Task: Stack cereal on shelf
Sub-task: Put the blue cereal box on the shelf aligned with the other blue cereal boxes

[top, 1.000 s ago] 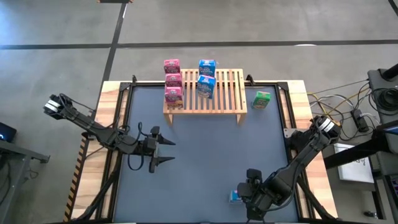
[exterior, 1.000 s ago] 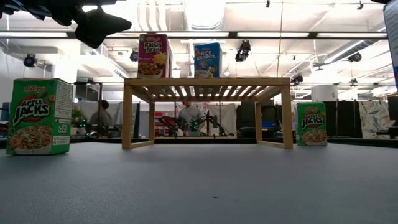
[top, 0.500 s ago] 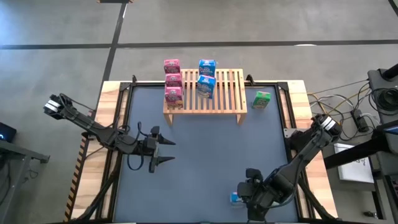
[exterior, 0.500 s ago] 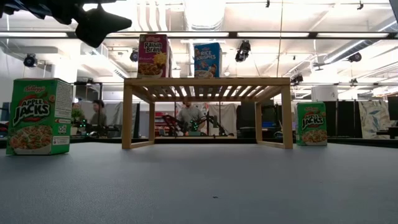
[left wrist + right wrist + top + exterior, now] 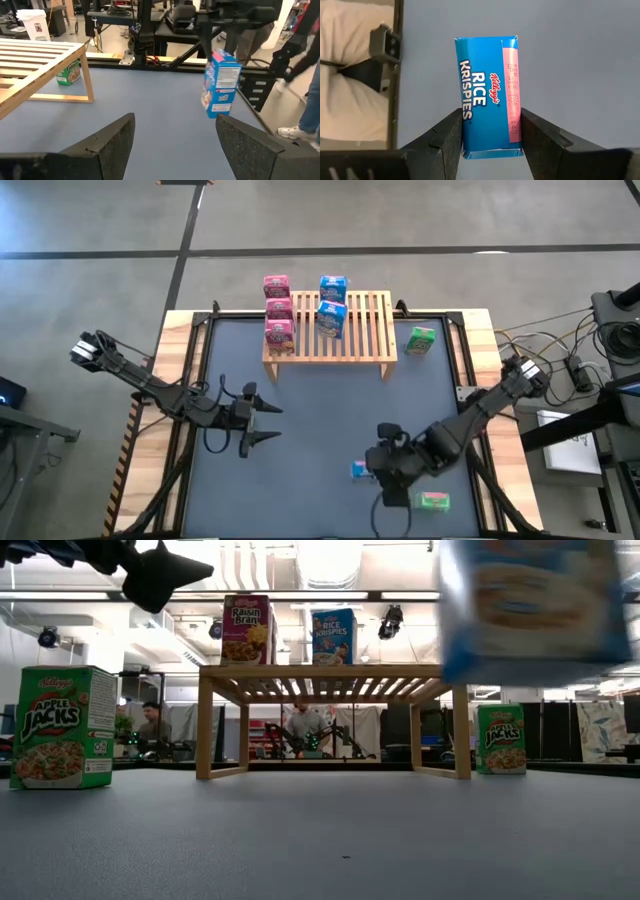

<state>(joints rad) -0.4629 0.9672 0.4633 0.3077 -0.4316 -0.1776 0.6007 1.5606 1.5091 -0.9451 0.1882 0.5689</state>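
Table (image 5: 320, 390) first: dark mat, wood border. Shelf (image 5: 355, 330) sits at the far edge, slats running front to back. On it, three pink boxes (image 5: 278, 310) in a row along the left end, two blue boxes (image 5: 332, 305) next to them, so looks like colour-by-colour rows, blue row one short. One green box (image 5: 421, 340) stands on the table just right of the shelf, another green box (image 5: 434, 500) lies flat near the front edge, a third (image 5: 62, 727) shows upright at the left of the low view. Right arm reaches in from the right edge, bent low across the front of the table; right pincer (image 5: 372, 470) is clamped on the third blue box (image 5: 489, 95), fingers on its two broad sides, box clear of the mat, well short of the shelf. Side grip probably leaves the bottom free to set down upright. Left arm waits mid-left, left pincer (image 5: 262, 423) spread wide, empty, pointing right.
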